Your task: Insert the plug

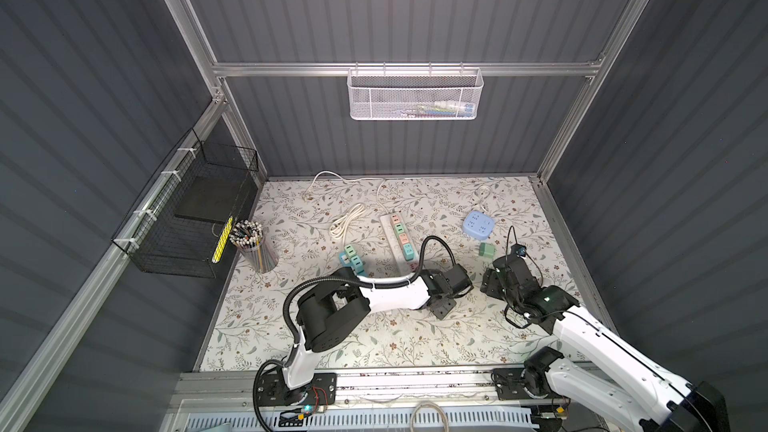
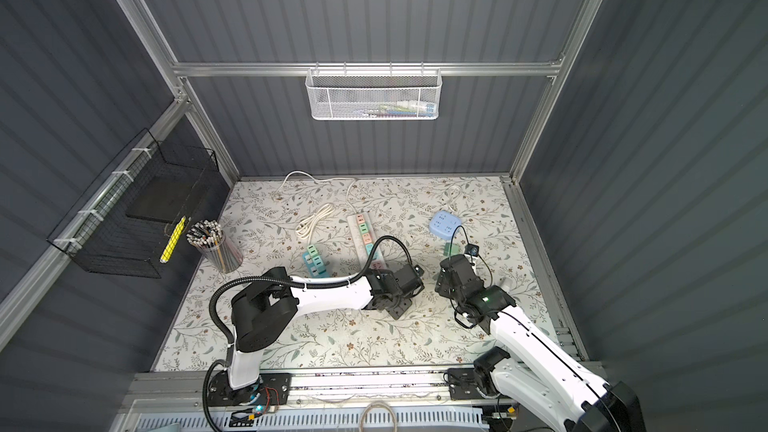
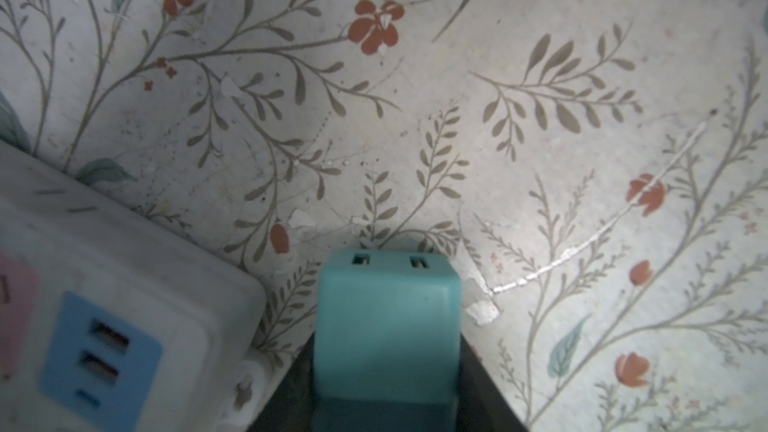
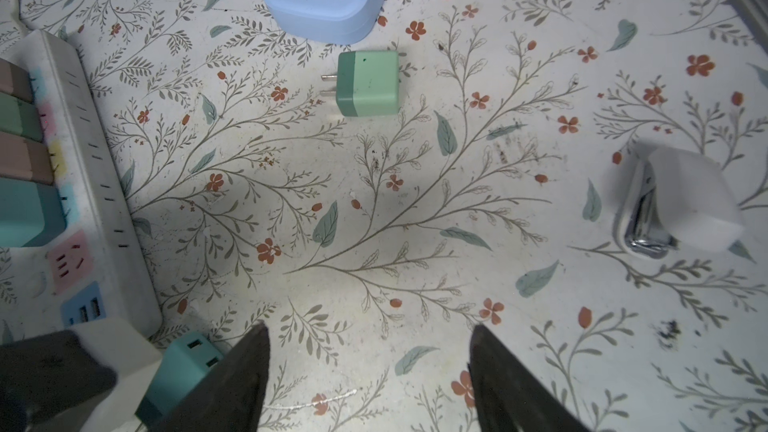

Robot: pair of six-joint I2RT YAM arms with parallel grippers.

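Now left pincer [image 3: 386, 388] clamped on teal plug [image 3: 386, 317], just beside power strip [image 3: 124, 263]; right pincer [image 4: 369, 328] apart.

The power strip [image 1: 390, 233] lies mid-table; socket cube [image 1: 478, 224] right of it, loose plug [image 1: 487, 250] just nearer; second plug [image 3: 386, 326] by the strip's near end.

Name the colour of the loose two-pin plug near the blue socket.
Two-tone green plug; right wrist view.

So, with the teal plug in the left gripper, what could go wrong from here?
1. The teal plug in the left gripper is beside the power strip, prongs hidden; it may strike the casing.
2. The right gripper is open, away from the strip, which may slide.
3. The free pink socket adjoins an inserted plug: tight.
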